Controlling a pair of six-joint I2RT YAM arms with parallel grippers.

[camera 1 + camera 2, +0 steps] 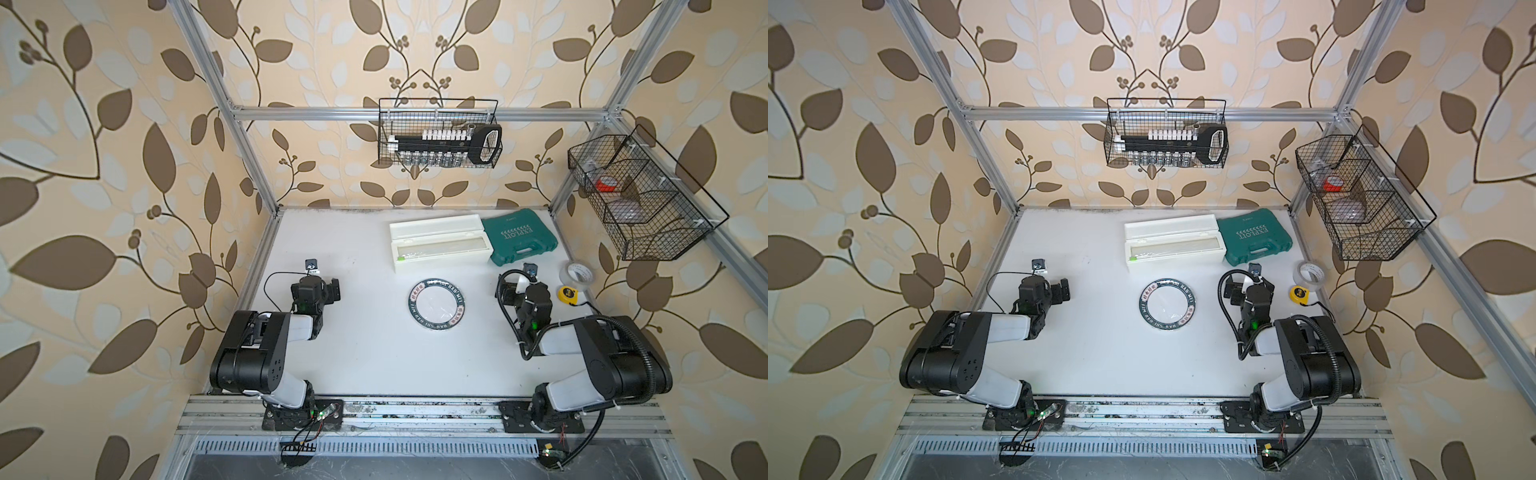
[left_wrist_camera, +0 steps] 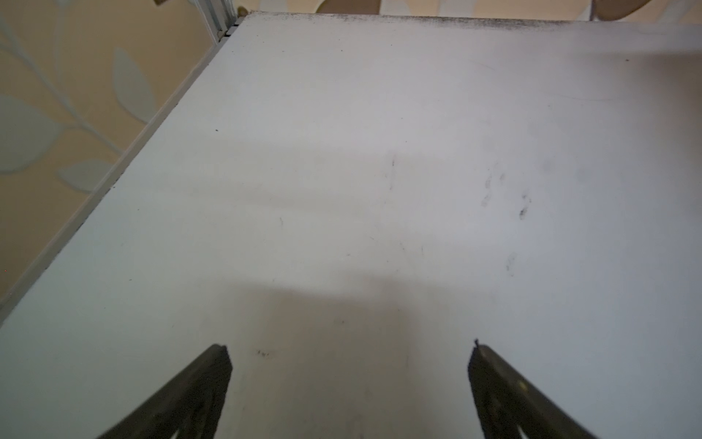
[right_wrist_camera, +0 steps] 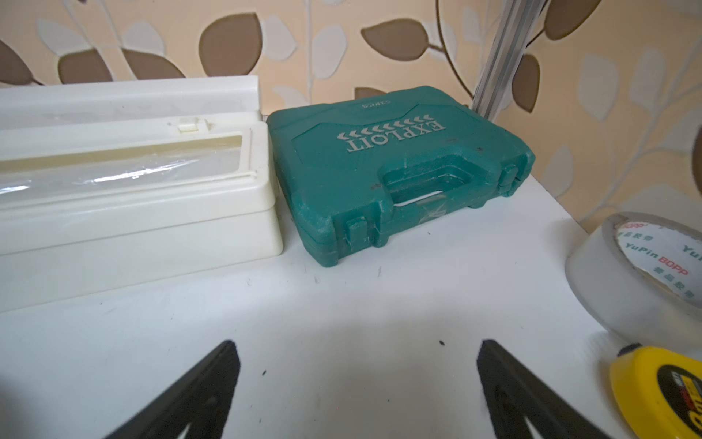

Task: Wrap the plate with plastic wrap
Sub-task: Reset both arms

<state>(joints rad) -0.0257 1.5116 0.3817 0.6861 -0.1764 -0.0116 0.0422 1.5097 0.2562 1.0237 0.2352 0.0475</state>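
Plate (image 1: 413, 307) lies flat on the white table (image 2: 342, 152), about midway between the two arms. You can see it in both top views. Its dark ring with white letters shows all the way round.

Plastic wrap (image 3: 114, 175) is rolled up inside the long white box (image 1: 440, 262). The box sits just past the plate, on the side away from the arms. Its lid is up, and the shiny film shows through the long window.

Is the plate wrapped? I cannot tell for sure. A faint shine crosses its white middle in a top view (image 1: 1167, 309). That could be film, but it is too small to know. No loose sheet runs from the box to the plate, and none lies on the table near the plate.

Left gripper (image 2: 349, 345) is well to the left of the plate. Its fingers are spread wide with only bare table between them. Right gripper (image 3: 357, 343) is well to the right of the plate. It is spread wide too and has nothing in it.

So I think one of two things. Either the job is done and the arms are resting, or all of it is left to do: pull film out, cut it, lay it over the plate and tuck it under.
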